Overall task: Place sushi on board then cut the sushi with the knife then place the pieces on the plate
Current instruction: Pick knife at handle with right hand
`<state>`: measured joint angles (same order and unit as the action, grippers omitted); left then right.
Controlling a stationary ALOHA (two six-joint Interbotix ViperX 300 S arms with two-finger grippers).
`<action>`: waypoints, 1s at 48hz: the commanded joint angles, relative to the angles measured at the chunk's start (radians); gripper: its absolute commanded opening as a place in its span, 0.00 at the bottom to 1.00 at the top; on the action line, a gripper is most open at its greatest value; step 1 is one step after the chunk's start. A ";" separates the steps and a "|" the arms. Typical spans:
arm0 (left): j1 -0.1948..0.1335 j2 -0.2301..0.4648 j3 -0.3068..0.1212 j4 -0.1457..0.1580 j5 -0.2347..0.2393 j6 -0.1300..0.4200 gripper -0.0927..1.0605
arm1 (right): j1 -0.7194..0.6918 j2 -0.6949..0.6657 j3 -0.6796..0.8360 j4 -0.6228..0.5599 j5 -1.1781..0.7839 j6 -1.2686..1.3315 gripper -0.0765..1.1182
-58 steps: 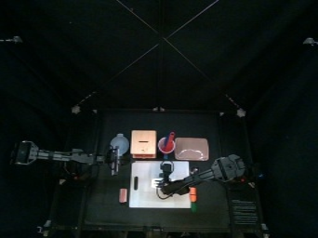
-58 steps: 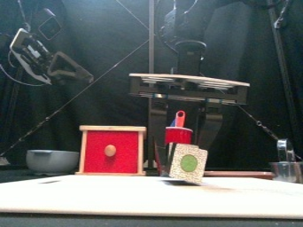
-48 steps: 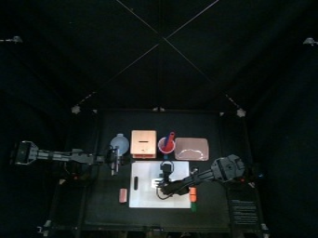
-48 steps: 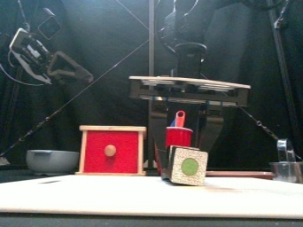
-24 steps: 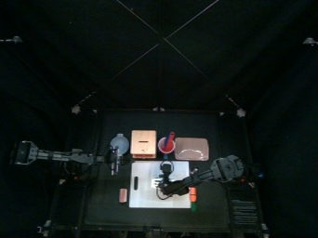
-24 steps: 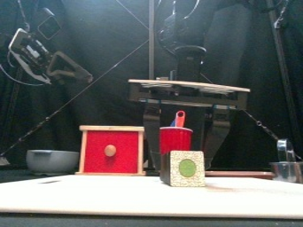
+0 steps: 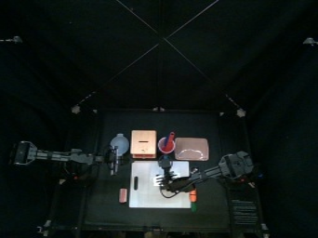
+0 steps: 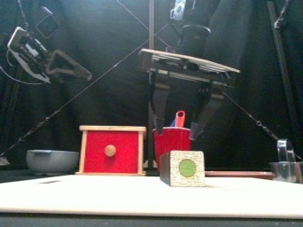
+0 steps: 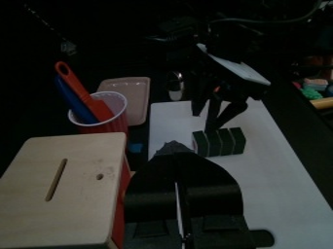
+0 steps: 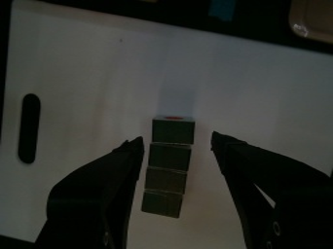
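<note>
The dark green sushi roll (image 8: 183, 168) lies on the white board (image 8: 83, 197), one square end facing the front. In the right wrist view it is a row of several blocks (image 10: 166, 167). My right gripper (image 8: 182, 120) hangs open straight above it, fingers apart on either side and clear of the roll (image 10: 174, 142). The red cup (image 8: 175, 140) with the knives stands behind the roll, and the pink tray (image 7: 192, 147) lies at the back right. My left gripper (image 9: 170, 156) rests shut at the table's left, beside the wooden box (image 9: 58, 180).
The wooden box with its red drawer front (image 8: 112, 151) and a blue-grey bowl (image 8: 53, 160) stand at the back left. A metal cutter (image 8: 284, 168) is at the far right. A small orange piece (image 7: 122, 193) lies left of the board.
The right gripper set the tilted sushi roll down on the board, opened, and rose clear above it. The left arm has not moved.
</note>
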<state>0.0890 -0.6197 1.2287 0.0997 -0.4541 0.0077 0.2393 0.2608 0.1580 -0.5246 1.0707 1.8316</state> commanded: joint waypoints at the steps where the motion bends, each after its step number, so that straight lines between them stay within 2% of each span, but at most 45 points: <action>1: 0.003 -0.008 -0.011 0.000 -0.005 -0.002 0.07 | -0.028 -0.101 0.018 -0.021 -0.023 -0.078 0.81; 20: 0.006 -0.011 -0.011 -0.006 -0.005 -0.002 0.07 | -0.163 -0.318 0.213 -0.046 -0.328 -0.353 0.81; 29: 0.014 -0.011 -0.011 -0.005 -0.005 -0.002 0.07 | -0.253 -0.443 0.298 -0.037 -0.380 -0.483 0.81; 39: 0.031 -0.011 -0.012 -0.006 -0.005 -0.006 0.07 | -0.388 -0.541 0.334 0.084 -0.383 -0.753 0.81; 48: 0.051 -0.011 -0.017 -0.012 -0.009 -0.006 0.07 | -0.515 -0.575 0.328 0.275 -0.380 -1.055 0.81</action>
<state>0.1289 -0.6305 1.2303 0.0936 -0.4541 0.0015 -0.2255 -0.2761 0.5016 -0.3175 0.6934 0.8529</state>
